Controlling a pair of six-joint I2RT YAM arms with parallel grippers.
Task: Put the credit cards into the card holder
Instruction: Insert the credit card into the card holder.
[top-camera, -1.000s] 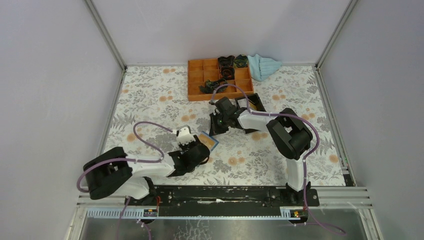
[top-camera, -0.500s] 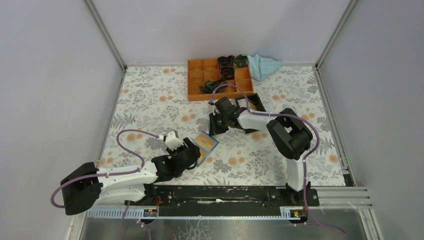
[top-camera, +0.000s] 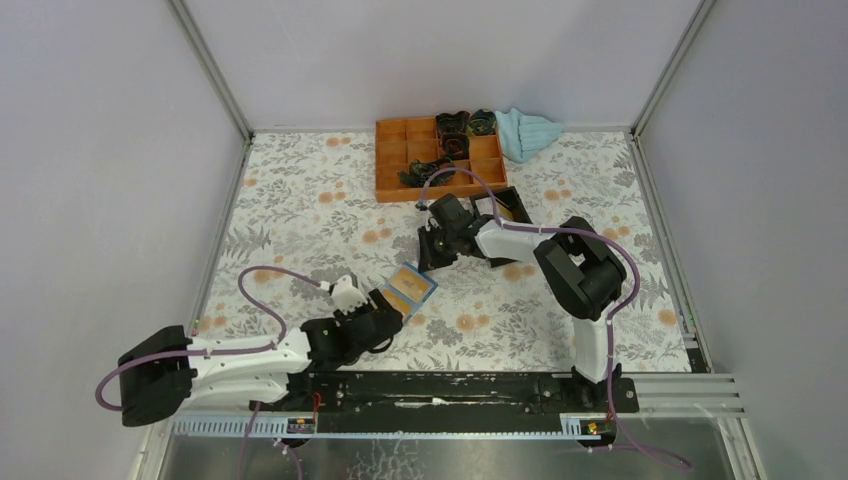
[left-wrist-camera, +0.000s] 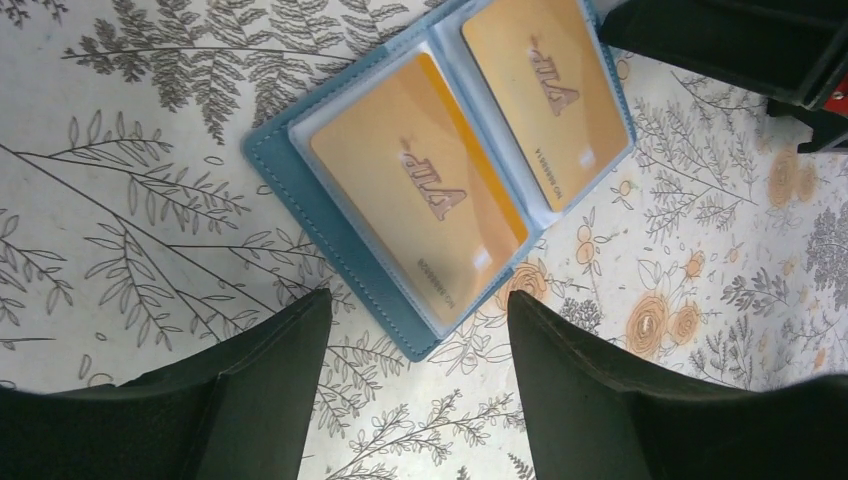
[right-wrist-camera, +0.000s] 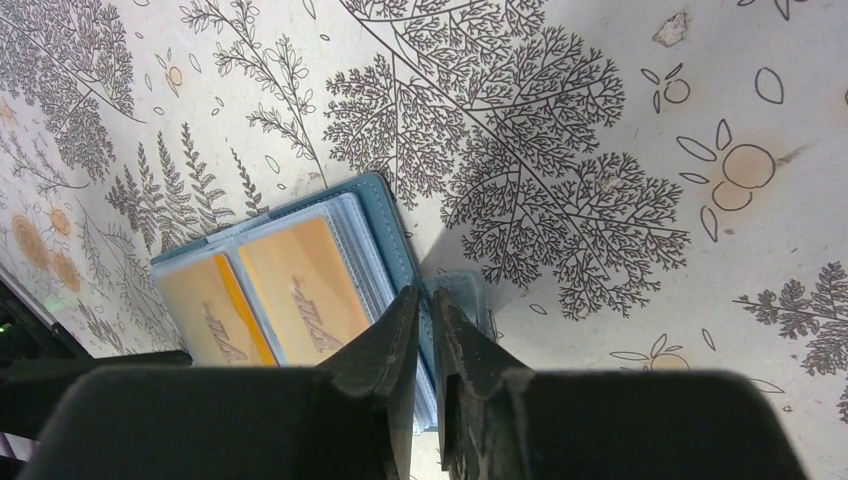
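Finding the card holder (left-wrist-camera: 285, 175) lying open and flat on the floral table cover (top-camera: 300, 200), well apart from the orange compartment tray (top-camera: 392, 155), on its near side. Seeing two tan-orange credit cards (left-wrist-camera: 420, 200) sitting in its clear sleeves, one to each leaf, with a yellower edge peeking from behind one of them.

Reading the left gripper (left-wrist-camera: 415, 305) as released: fingers spread wide, clasping nothing, hovering just off the holder's corner farthest from the tray. Watching the right gripper (right-wrist-camera: 422, 300) hanging between tray and holder, fingers drawn nearly together with only a thin slit, tips right at the small clasp tab (right-wrist-camera: 465, 295). Not managing to tell whether pinching that tab or merely resting beside it.

Judging the cards to be light, stiff and slick, likely sliding freely in the smooth sleeves if tipped. Expecting the holder itself to be light and soft-covered, prone to skidding over the cover when nudged. Probably calling for taking hold at the tab or a leaf's free teal edge, never on the sleeves, while steadying the other leaf.
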